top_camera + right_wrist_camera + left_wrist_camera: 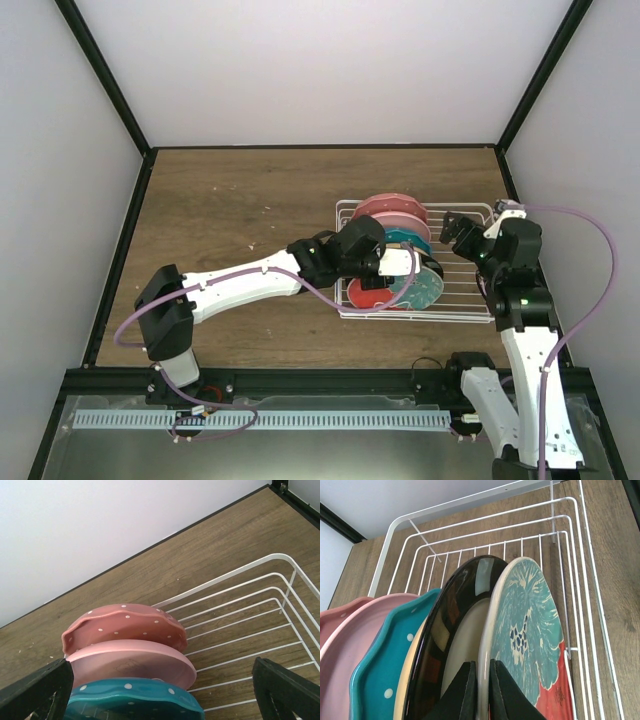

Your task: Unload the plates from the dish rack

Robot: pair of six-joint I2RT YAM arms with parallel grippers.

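At the rack's (465,290) near end, left fingers (507,695) pinch the patterned plate (530,630); right fingers (287,690) gape empty; none unloaded yet.

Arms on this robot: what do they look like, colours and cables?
The left arm and right arm have white shells, black joints and black wedge-shaped fingers. A purple cable loops along each. Small green lights glow on the right arm.
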